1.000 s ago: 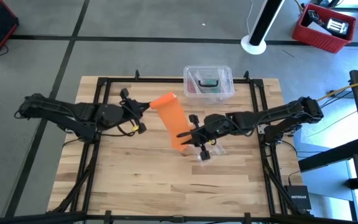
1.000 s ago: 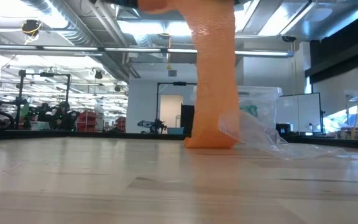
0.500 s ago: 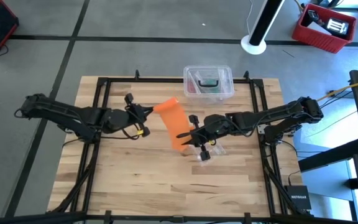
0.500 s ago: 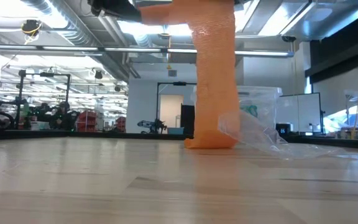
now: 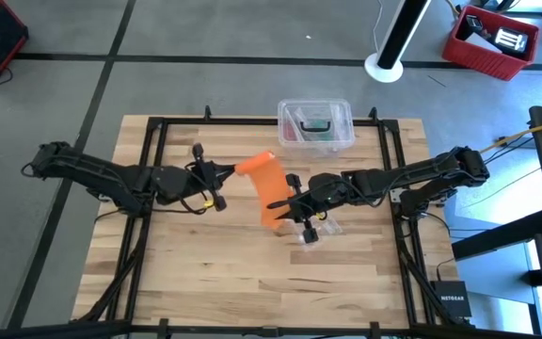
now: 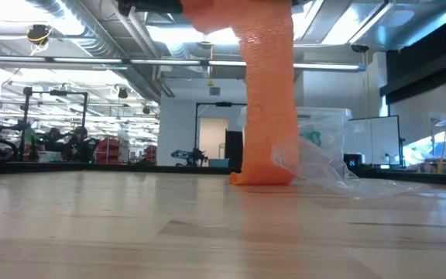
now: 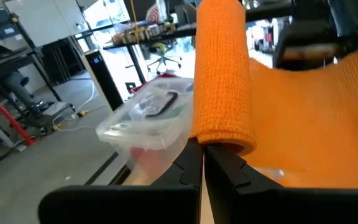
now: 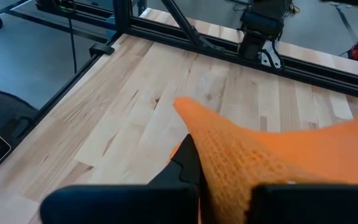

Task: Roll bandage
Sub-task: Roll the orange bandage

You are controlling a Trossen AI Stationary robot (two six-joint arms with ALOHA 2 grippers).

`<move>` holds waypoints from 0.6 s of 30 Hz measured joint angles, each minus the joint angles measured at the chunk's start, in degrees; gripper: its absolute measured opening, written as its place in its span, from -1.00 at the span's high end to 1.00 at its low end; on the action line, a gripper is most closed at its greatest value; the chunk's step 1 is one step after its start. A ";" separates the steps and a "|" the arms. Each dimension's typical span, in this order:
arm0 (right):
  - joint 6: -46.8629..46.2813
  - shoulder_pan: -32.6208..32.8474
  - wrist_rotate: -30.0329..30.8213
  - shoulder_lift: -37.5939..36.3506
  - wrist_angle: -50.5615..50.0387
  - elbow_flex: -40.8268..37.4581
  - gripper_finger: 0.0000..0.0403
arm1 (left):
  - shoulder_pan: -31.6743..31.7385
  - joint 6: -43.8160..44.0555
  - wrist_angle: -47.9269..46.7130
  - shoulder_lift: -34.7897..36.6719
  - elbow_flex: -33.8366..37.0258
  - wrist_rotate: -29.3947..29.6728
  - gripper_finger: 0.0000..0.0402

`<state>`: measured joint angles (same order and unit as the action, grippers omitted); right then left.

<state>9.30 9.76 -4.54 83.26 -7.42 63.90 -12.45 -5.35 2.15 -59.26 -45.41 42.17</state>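
Note:
The orange bandage (image 5: 266,188) hangs between my two grippers above the middle of the table. Its far end is wound into a short roll (image 7: 221,74); the flat band runs from there toward my right gripper. The bandage's lower end (image 6: 262,177) touches the table top. My left gripper (image 5: 226,173) reaches in from the table's left and is shut on the roll. My right gripper (image 5: 278,202) reaches in from the right and is shut on the flat band. My left gripper pinches one end of the roll (image 7: 219,146) between its two shut fingers. The fingers come nearly level from the table's left. The roll is lifted clear of the table, with the flat band (image 7: 316,118) leading off it toward the other arm. My right gripper pinches the flat band (image 8: 241,162) between its two fingers, coming from the table's right and slanting down. The fingers lie across the band. Below the hold the band hangs down, and its lower end (image 6: 262,177) rests on the table.
A clear plastic box (image 5: 315,124) with a lid stands at the table's far edge, behind the bandage. A crumpled clear wrapper (image 6: 324,167) lies on the table just under my right gripper. The black frame rails (image 5: 153,141) run along the table's sides.
My left gripper has gone toward the table's right and a little down, carrying the rolled end closer to my right gripper. The free span of band between the two has become shorter. My right gripper has kept still.

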 joint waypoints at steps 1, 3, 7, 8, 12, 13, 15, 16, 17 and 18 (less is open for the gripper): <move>0.02 0.00 0.00 0.00 0.02 0.00 1.00 | 0.00 -0.09 -0.37 -0.14 0.00 0.00 1.00; 0.00 0.00 0.00 0.00 0.02 0.00 1.00 | -0.04 -0.20 -0.26 -0.37 0.00 -0.02 1.00; 0.00 0.00 0.00 0.00 -0.02 -0.01 1.00 | 0.00 -1.09 1.39 -0.31 0.02 0.02 1.00; 0.00 0.00 0.00 0.00 0.02 -0.02 1.00 | 0.00 -0.93 1.85 -0.31 0.02 0.02 1.00; -0.01 0.00 -0.62 0.00 0.01 -0.02 1.00 | 0.04 0.73 1.68 -0.43 0.02 0.85 1.00; 0.00 0.00 -0.91 0.00 0.00 -0.02 1.00 | 0.07 0.79 1.62 -0.47 0.02 1.31 1.00; -0.01 0.00 -1.01 0.00 -0.15 -0.02 1.00 | 0.09 0.58 1.72 -0.49 0.02 2.07 1.00; 0.00 0.00 -1.01 0.00 -0.22 -0.02 1.00 | 0.09 0.36 1.94 -0.43 0.02 2.45 1.00; 0.00 0.00 -0.98 0.02 -0.20 -0.02 1.00 | 0.09 0.10 1.97 -0.38 0.02 2.88 1.00; 0.00 0.00 -0.70 0.02 -0.20 -0.02 1.00 | 0.09 -0.26 1.95 -0.35 0.02 3.27 1.00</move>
<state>9.30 9.76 -5.23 83.29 -7.62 63.88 -12.36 -5.61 4.10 -59.61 -45.39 45.45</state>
